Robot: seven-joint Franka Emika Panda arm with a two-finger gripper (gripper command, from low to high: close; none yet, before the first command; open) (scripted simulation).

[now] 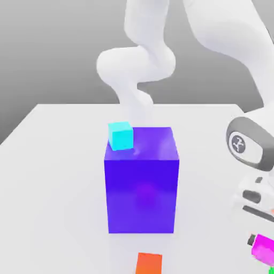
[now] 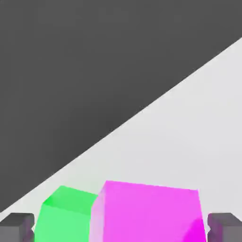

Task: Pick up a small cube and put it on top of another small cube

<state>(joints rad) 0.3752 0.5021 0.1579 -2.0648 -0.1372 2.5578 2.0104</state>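
The white robot arm [image 1: 160, 48] is seen bent down over the white table [image 1: 48, 160] at the exterior view's right, past the big blue-violet block [image 1: 142, 182], its gripper [image 2: 121, 229] spread wide around, not gripping, the small magenta-pink cube [image 2: 146, 212], which sits against the small green cube [image 2: 64, 215].

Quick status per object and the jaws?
magenta cube: between the open jaws, partly over the green cube
green cube: beside and partly under the magenta cube
gripper: open, fingers apart on either side of the cubes
cyan cube: atop the blue-violet block
blue-violet block: upright on table
orange cube: on table
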